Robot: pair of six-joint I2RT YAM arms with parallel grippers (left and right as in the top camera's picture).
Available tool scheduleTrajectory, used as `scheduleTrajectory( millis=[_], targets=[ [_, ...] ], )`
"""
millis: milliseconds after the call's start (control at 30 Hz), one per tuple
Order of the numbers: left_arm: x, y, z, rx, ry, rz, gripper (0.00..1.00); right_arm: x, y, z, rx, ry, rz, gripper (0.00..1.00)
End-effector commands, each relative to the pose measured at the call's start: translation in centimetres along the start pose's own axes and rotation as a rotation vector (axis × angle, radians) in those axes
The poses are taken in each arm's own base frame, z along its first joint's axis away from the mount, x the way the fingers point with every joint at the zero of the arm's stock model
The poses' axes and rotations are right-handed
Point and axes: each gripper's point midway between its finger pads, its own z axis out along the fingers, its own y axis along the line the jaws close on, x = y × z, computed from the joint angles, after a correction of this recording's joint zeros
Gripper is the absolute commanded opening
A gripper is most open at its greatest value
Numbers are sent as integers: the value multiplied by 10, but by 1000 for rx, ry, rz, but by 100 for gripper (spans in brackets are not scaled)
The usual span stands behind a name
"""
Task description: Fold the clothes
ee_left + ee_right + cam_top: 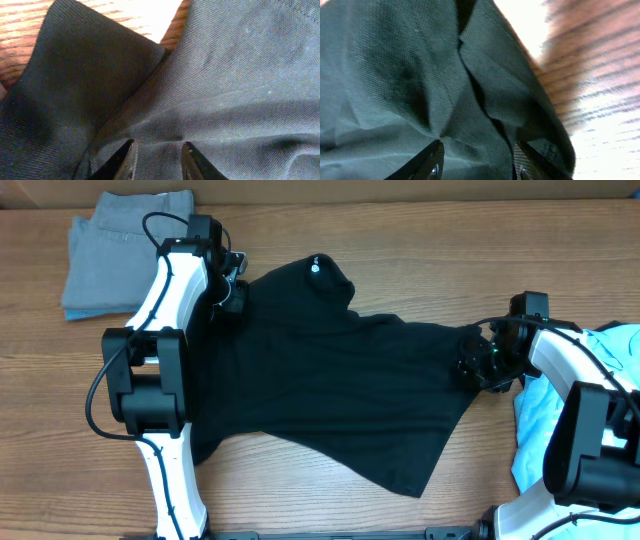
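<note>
Black shirt lies spread on the bench, spanning from the left jaws to the right jaws, mostly flat. One corner trails toward the arm bases.

Left jaws: down on the shirt's far-left edge, beside the collar end. Wrist view shows both fingertips parted with shirt cloth lying across the gap. A crease runs up to the tips but no fold is pinched, so not gripping. A flap of the same cloth sits ahead-left of the tips, with bare wood beyond it.

Right jaws: on the shirt's opposite end. Fingertips stand apart over rumpled cloth and a fold ridge runs up between them. They are loose, not clamped. Bench wood is just to the right of the tips.

White logo faces up near the collar, just to the right of the left jaws.

Light blue tee is bunched behind the right jaws, partly under that arm and apart from the shirt.

Grey folded garment is outboard of the left jaws, at the bench's far corner.
</note>
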Motion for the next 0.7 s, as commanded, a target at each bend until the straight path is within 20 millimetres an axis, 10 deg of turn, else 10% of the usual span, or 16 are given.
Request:
scheduleTrajectory(
  millis=[0, 167, 467, 667],
  targets=[
    [-9, -1, -11, 13, -31, -15, 33, 3, 2, 3, -30, -6, -9, 31],
    [-8, 0, -11, 11, -26, -15, 36, 0, 5, 0, -37, -25, -50, 4],
    [-7, -2, -11, 20, -22, -17, 35, -37, 24, -58, -90, -213, -79, 7],
    [-10, -10, -21, 58, -26, -16, 39, -54, 28, -48, -102, -254, -89, 30]
  ],
)
